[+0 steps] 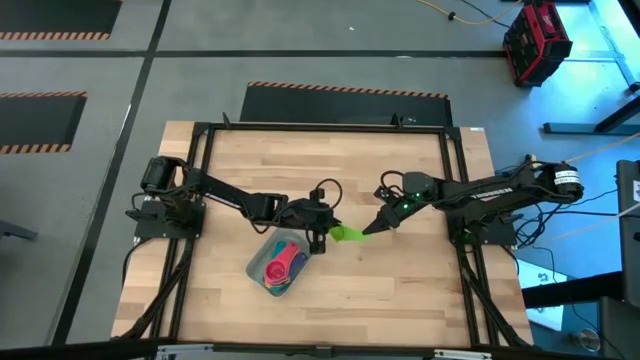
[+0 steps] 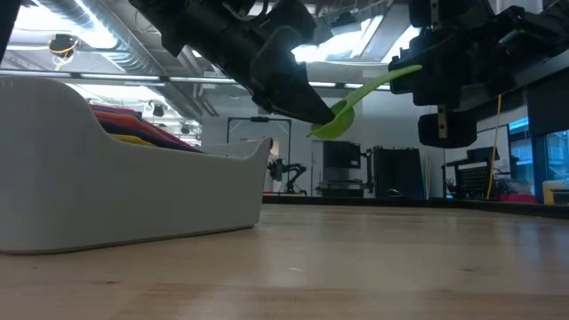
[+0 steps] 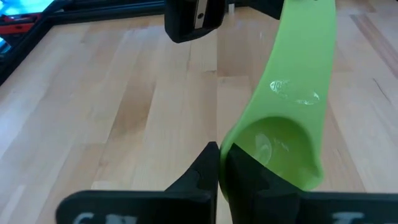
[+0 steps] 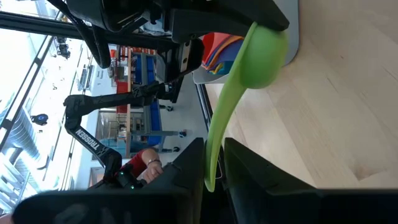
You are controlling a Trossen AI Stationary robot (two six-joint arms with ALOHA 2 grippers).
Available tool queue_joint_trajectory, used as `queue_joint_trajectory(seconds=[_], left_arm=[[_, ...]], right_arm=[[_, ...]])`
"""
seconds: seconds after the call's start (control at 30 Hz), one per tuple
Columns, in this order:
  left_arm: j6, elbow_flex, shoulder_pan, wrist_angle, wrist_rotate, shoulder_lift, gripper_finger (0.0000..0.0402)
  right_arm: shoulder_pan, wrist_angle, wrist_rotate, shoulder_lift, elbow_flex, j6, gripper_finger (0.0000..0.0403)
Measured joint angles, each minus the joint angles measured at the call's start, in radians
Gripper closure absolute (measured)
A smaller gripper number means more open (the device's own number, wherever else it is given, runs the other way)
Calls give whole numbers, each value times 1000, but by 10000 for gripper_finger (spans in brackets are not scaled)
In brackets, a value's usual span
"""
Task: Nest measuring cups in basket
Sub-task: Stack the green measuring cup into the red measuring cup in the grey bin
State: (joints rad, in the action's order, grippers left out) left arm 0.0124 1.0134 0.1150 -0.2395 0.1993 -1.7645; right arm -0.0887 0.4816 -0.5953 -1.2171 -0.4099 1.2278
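green cup (image 1: 349, 233) pinched by left gripper (image 1: 325, 235), right gripper (image 1: 378, 226) part open around its handle | risk: early release drops it outside basket (image 1: 258, 262)

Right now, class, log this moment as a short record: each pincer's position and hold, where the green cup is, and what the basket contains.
left pincer: above the table beside the basket, shut on the bowl end of the green cup
right pincer: opposite it, part open around the green cup's handle
green cup: held in the air by the left pincer, clear of the table
basket: on the table, holding coloured cups, red and blue among them
task state: green cup not yet in the basket
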Motion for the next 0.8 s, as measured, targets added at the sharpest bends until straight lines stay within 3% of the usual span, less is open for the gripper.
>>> queue_joint_trajectory(seconds=[0.4, 0.8], left_arm=[[-3, 0, 7, 28, 0, 0, 395], [-18, -1, 37, 43, 1, 14, 395]], right_arm=[[-36, 11, -76, 19, 0, -36, 334], [-171, 10, -108, 115, 0, -135, 334]])
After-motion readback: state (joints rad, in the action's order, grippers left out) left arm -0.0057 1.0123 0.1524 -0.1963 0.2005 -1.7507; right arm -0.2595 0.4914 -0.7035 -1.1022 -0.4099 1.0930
